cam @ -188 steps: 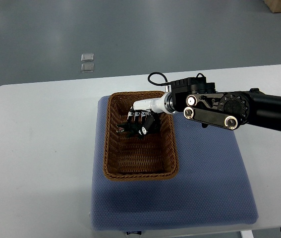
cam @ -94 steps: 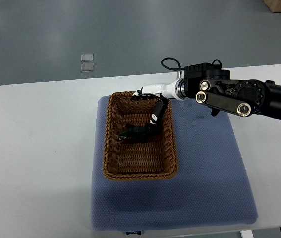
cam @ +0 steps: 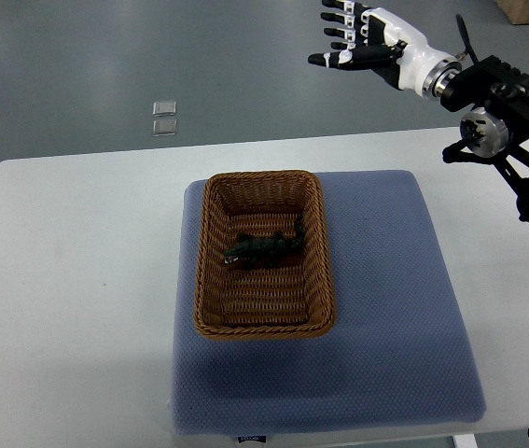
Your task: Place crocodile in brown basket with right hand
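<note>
Crocodile [cam: 262, 248], dark green, in basket [cam: 210, 245]

A small dark-green toy crocodile [cam: 264, 248] is lying flat inside the rectangular brown woven wicker basket [cam: 210, 271], snout pointing left.

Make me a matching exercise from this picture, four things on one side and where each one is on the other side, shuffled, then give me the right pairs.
Things:
1. crocodile
2. brown basket
3. right hand
4. blue mat

Places:
A. raised above the floor past the table's far edge, fingers spread, holding nothing
B. flat on the white table
C. on the blue mat, toward its left side
D. lying inside the brown basket

Pairs: 1-D, 2-C, 3-A, 4-B
</note>
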{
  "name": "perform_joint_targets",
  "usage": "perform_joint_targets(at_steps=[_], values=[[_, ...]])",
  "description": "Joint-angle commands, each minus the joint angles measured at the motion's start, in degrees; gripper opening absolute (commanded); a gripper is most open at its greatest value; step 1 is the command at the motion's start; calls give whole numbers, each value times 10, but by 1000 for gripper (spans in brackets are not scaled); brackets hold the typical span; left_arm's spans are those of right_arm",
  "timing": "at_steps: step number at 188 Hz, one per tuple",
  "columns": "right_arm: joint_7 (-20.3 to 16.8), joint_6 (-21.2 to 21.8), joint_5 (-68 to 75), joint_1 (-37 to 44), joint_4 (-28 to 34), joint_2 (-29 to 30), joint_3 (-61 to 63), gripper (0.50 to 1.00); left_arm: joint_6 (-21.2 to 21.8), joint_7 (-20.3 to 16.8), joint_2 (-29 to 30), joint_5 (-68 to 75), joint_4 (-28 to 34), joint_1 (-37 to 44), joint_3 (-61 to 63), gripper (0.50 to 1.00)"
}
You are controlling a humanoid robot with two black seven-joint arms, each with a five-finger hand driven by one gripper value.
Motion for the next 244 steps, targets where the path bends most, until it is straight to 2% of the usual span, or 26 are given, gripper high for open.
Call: perform_joint_targets(at_steps=[1, 34, 78, 119, 164, 244], values=[[16, -3, 79, -43, -11, 25, 76, 924, 0, 0, 0, 0, 0, 0, 0, 1000], [56, -10, 206, -76, -75, 59, 137, 932, 0, 0, 0, 0, 0, 0, 0, 1000], [62, -3, 292, -122, -77, 86, 140, 932, 0, 0, 0, 0, 0, -1, 1, 1000], [76, 60, 347, -171, -77, 97, 194, 932, 0, 0, 0, 0, 1, -1, 0, 1000], [76, 121, 353, -194, -77, 96, 222, 932, 0, 0, 0, 0, 1, 0, 0, 1000], [74, 119, 342, -195, -79, 91, 210, 932, 0, 0, 0, 0, 0, 0, 1, 1000]])
